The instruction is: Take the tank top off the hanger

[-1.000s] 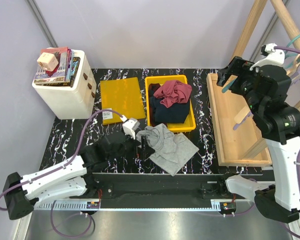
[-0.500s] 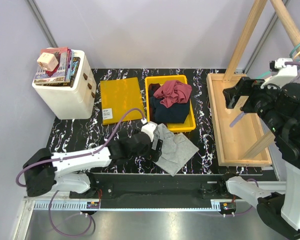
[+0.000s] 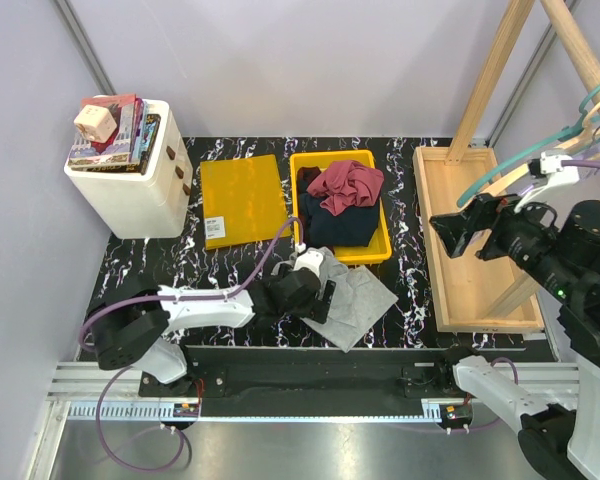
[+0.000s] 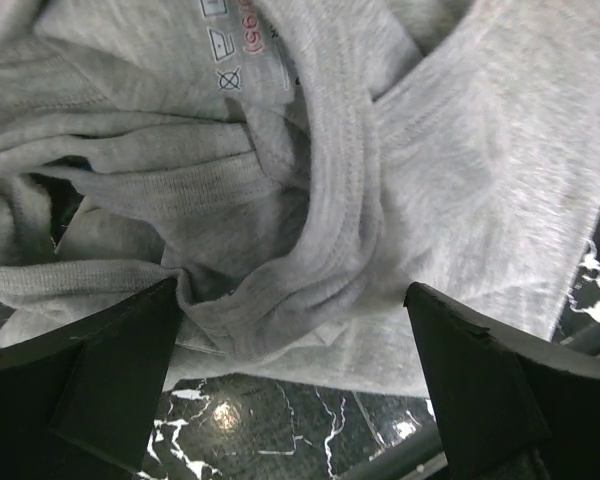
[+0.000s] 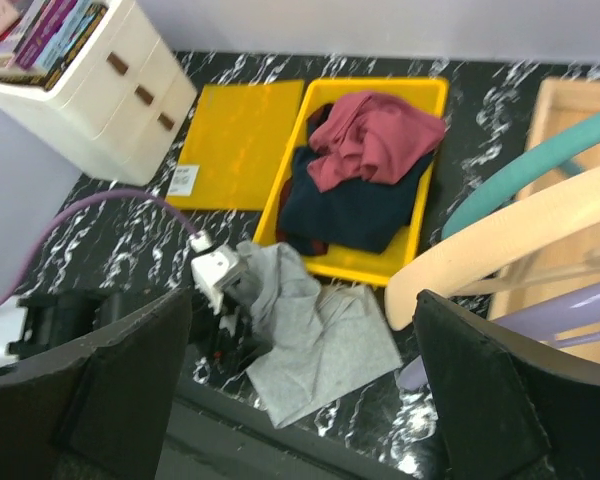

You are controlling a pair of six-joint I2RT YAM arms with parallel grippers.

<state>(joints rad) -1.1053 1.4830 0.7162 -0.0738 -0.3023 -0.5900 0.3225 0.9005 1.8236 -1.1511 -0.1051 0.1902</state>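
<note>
1. Black marble-patterned table (image 3: 140, 270) fills the workspace, with pale walls behind it.
2. On the table lies the grey tank top (image 3: 358, 300), crumpled and partly spread flat, just in front of the yellow bin (image 3: 294, 200) and well apart from the hangers on the right.
3. The left gripper (image 3: 318, 292) sits low over the tank top's left edge. In the left wrist view its 2 fingers (image 4: 120, 370) stand wide apart on either side of bunched grey fabric (image 4: 360, 200), with nothing clamped between them.
4. The right gripper (image 3: 458, 230) hangs high above the wooden rack base (image 3: 460, 290). Its jaws are spread wide and hold nothing.
5. Close to the right gripper (image 5: 302, 300), the right wrist view shows 3 hangers: a teal hanger (image 5: 525, 170), a cream hanger (image 5: 500, 235) and a lilac hanger (image 5: 540, 325).
6. The bin holds a red garment (image 3: 345, 185) on top of a navy garment (image 3: 340, 228).
7. A flat yellow lid (image 3: 242, 195) lies just left of the bin.
8. At the far left stands a white drawer unit (image 3: 130, 195) with books (image 3: 115, 140) stacked on top.
</note>
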